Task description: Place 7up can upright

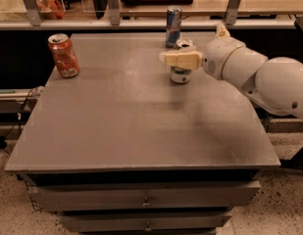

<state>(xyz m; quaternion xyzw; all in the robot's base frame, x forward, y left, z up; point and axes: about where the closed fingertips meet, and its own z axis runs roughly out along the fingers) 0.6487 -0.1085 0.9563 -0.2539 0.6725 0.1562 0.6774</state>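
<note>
The 7up can, silvery-white with green markings, stands upright on the grey table, at the back, right of the middle. My gripper reaches in from the right and is wide open just above the can's top. The cream near finger hides part of the can from view, and the far finger is clear of the can. The can's base rests on the table top.
A tall slim blue-and-silver can stands just behind the 7up can near the table's back edge. An orange soda can stands at the back left. A shelf rail with posts runs behind the table. Drawers sit under the table front.
</note>
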